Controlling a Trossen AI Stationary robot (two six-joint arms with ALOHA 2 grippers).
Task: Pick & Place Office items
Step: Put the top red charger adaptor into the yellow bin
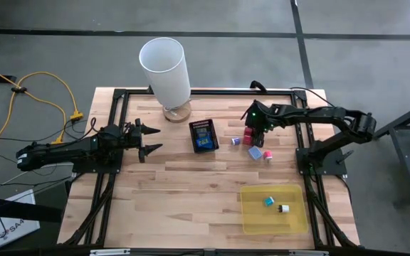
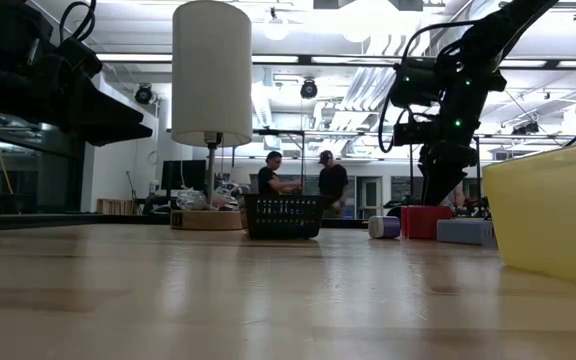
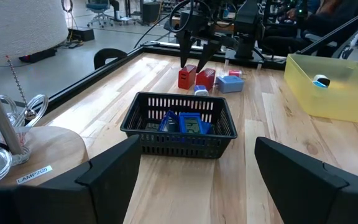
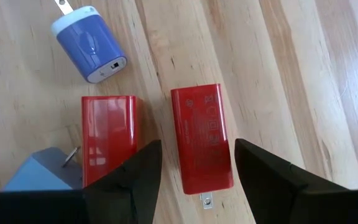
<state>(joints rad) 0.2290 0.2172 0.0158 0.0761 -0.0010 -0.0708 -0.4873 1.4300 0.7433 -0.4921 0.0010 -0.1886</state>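
1. Left of the basket [image 1: 204,136], well apart from it, the left hand [image 1: 148,140] hovers over the table [image 1: 191,192] with its fingers spread wide and nothing between them; the left wrist view shows both fingers framing the basket from a distance.
2. Behind the basket and a little to its left stands a white lamp [image 1: 165,67] on a round wooden base.
3. At the middle of the table, the basket holds blue items [image 3: 180,122] and at least one dark one.
4. Just right of the basket lies a purple block [image 1: 235,141] with a white cap, on its side on the wood.
5. Further right of the basket, the right hand [image 1: 251,131] points down over two red blocks [image 4: 201,138], fingers partly open; in the right wrist view one red block lies between the fingers, untouched, and the second red block [image 4: 109,138] lies beside it, partly under one finger.
6. Next to the red blocks, on the side away from the basket, rests a pale blue block [image 1: 255,152], with a small pink-and-white piece [image 1: 267,154] just beyond it.
7. Right of the basket and nearer the front edge sits the yellow tray [image 1: 255,220], holding a teal piece [image 1: 268,201] and a white-and-black piece [image 1: 284,208], slightly apart.
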